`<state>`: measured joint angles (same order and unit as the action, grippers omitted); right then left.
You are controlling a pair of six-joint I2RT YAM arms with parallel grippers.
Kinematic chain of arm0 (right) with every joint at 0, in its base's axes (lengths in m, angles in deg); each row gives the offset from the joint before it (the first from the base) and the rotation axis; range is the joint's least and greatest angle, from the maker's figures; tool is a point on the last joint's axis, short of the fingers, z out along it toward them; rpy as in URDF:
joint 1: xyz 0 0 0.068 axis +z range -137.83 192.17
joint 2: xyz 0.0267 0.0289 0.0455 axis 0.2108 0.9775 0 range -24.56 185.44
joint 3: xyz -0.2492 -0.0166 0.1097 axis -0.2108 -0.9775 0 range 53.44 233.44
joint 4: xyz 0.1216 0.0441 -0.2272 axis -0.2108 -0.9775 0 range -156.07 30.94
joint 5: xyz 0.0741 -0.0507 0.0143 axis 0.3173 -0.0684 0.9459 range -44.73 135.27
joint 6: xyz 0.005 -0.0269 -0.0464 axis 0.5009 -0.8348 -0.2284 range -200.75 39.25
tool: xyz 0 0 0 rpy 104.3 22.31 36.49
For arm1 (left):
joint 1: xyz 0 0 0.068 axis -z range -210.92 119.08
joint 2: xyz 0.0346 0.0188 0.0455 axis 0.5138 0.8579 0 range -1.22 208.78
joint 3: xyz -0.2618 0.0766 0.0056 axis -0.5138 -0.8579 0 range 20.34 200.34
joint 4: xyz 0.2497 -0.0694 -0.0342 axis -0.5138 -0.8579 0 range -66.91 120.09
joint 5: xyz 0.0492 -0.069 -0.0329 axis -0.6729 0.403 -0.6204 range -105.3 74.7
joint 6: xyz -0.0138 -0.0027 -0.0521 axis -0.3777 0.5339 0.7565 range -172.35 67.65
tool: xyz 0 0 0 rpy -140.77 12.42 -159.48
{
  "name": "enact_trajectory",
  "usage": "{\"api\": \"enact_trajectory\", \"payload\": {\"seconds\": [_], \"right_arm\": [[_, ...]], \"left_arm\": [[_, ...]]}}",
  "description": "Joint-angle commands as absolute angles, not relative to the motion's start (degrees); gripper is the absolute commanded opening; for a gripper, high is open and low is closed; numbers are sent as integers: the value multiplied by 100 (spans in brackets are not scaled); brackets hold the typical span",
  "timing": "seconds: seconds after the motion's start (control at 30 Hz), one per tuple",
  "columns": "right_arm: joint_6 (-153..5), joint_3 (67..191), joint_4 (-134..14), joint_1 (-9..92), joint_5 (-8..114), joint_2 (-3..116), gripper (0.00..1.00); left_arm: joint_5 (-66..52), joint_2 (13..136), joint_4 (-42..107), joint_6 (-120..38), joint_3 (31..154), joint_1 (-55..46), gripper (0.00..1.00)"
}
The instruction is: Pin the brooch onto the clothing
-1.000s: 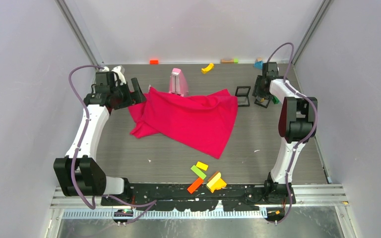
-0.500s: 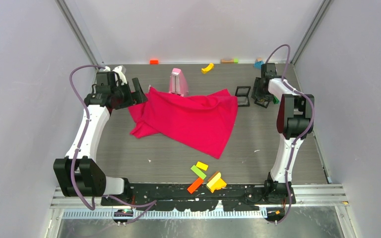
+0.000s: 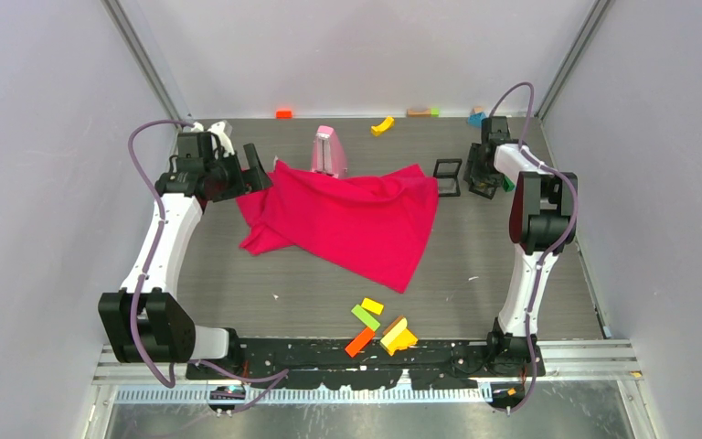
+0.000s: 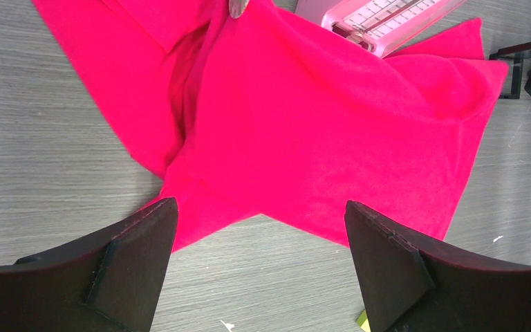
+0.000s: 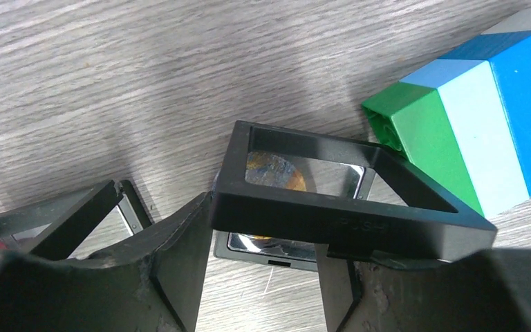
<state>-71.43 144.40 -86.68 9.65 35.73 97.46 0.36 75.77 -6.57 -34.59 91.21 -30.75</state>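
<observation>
Clothing, overhead: the large crimson-pink cloth T-shirt (image 3: 347, 219) lies crumpled mid-table, probably left there as the base for pinning.
Left gripper, overhead: the left gripper (image 3: 254, 168) hangs at the shirt's far left corner, probably placed to steady or spread the cloth.
Right gripper, overhead: the right gripper (image 3: 481, 181) is low at the far right, well apart from the shirt, at a black square frame case (image 3: 484, 187). A second black frame (image 3: 446, 176) lies between it and the cloth.
Bystanders, overhead: a pink wedge-shaped metronome-like box (image 3: 328, 151) stands at the shirt's far edge.
Left wrist view: the fingers are spread wide and hold nothing. The shirt (image 4: 318, 138) lies below them, untouched.
Right wrist view, case: a golden-brown round piece (image 5: 274, 171), probably the brooch, sits behind clear film in the frame case (image 5: 346, 211). By my reading, fetching it comes first.
Right wrist view, grip: the gripper (image 5: 266, 238) has a finger (image 5: 180, 256) against the frame's corner. I cannot tell whether it is clamped.
Right wrist view, neighbour: a green, pale-blue and blue plastic brick (image 5: 470, 138) sits just beside the case.
</observation>
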Motion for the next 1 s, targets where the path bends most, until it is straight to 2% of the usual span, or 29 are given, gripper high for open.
{"api": "enact_trajectory", "payload": {"seconds": [0.0,0.37,0.63,0.97], "right_arm": [[-7201,14751,-8649,919,3568,9860,57],[-7231,14685,-8677,915,3635,9597,36],[-7143,14320,-8668,925,3711,8959,33],[-6952,13069,-8554,1390,3870,7577,32]], "left_arm": [[166,7425,-453,-3433,9103,-3048,94],[157,7440,-445,-3435,9097,-3015,94],[142,7452,-441,-3442,9086,-2916,94],[-115,7491,-552,-3520,9107,-2259,93]]}}
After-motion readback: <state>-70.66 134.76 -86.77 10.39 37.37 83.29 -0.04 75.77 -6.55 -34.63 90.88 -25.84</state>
